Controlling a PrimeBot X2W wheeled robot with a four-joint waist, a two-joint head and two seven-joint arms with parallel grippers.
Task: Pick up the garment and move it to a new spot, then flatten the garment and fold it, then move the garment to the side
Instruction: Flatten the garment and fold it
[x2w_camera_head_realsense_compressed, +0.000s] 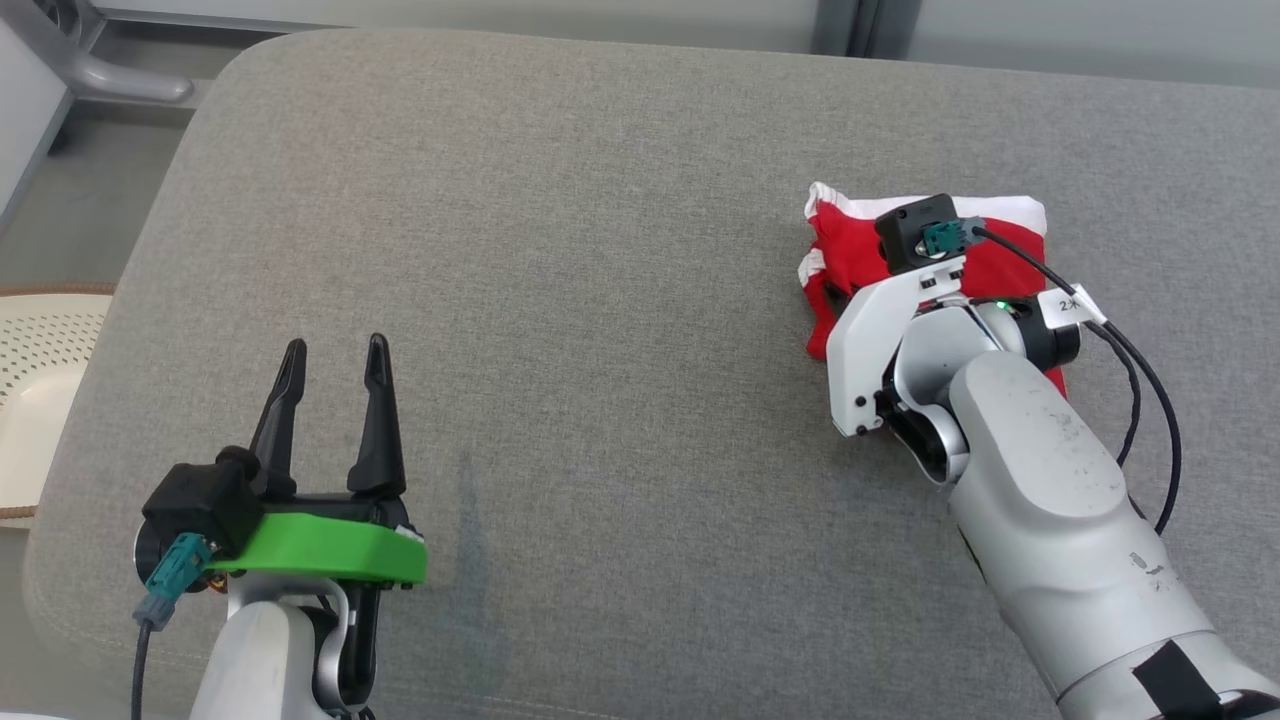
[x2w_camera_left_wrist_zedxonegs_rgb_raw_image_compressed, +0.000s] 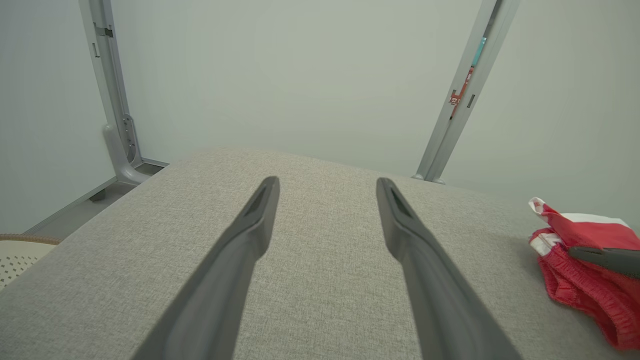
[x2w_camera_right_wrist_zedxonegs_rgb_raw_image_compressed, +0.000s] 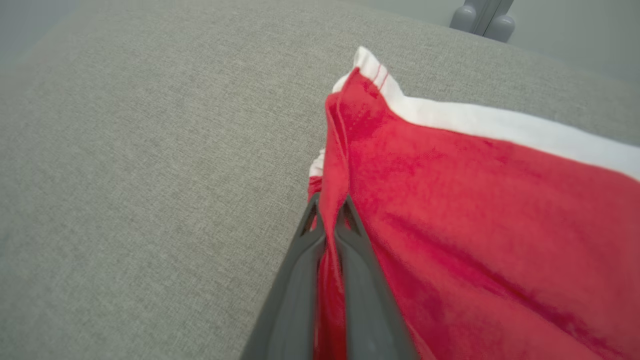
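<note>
The fingers (x2w_camera_right_wrist_zedxonegs_rgb_raw_image_compressed: 295, 280) of the right gripper (x2w_camera_right_wrist_zedxonegs_rgb_raw_image_compressed: 329, 207) pinch a fold of the red, white-edged garment (x2w_camera_right_wrist_zedxonegs_rgb_raw_image_compressed: 475, 200) over a grey cushion (x2w_camera_right_wrist_zedxonegs_rgb_raw_image_compressed: 150, 165).

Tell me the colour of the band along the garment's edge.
White band on the red garment; clearest in right wrist view.

The left end effector (x2w_camera_head_realsense_compressed: 336, 345) sits at the near left, its two dark fingers spread wide and pointing away. The right arm (x2w_camera_head_realsense_compressed: 1040, 470) reaches farther out on the right with its wrist bent down, and the right end effector (x2w_camera_right_wrist_zedxonegs_rgb_raw_image_compressed: 330, 201) is pinched tight on a fold of the garment (x2w_camera_right_wrist_zedxonegs_rgb_raw_image_compressed: 475, 200).
</note>
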